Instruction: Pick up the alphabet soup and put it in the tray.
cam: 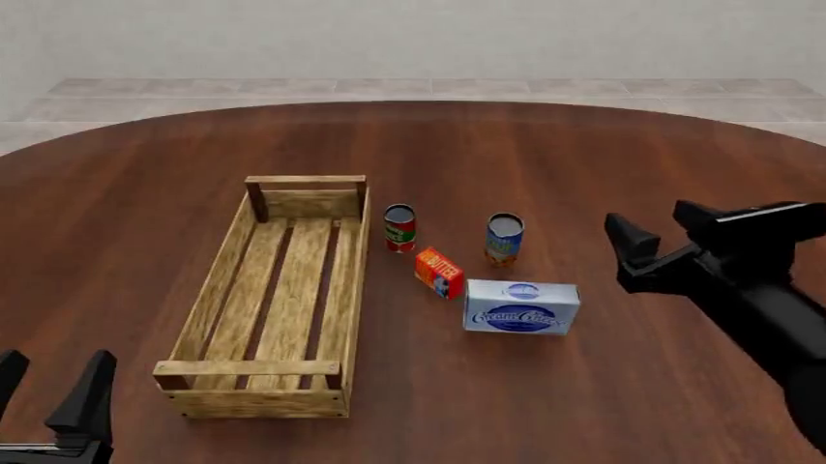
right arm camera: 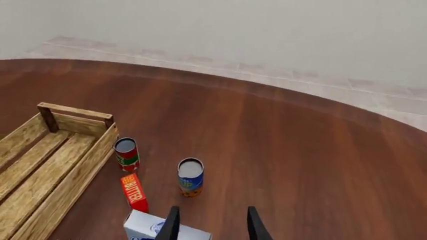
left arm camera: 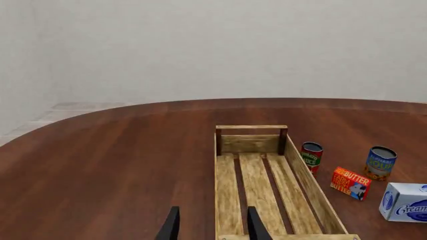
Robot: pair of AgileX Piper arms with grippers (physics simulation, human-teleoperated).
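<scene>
Both arms' fingers [cam: 52, 391] [cam: 659, 232] spread apart; tray [cam: 207, 314] holds nothing, alphabet soup [cam: 504, 240] outside.

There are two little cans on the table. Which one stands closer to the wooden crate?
The red-and-green can; it stands right beside the tray's long side. The alphabet soup, blue and orange-yellow, stands farther off, toward the right end effector.

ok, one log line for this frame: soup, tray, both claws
alphabet soup: upright on table, untouched, right of tray | tray: holds nothing | left claw: open, near tray's close end | right claw: open, right of soup, holding nothing
</scene>
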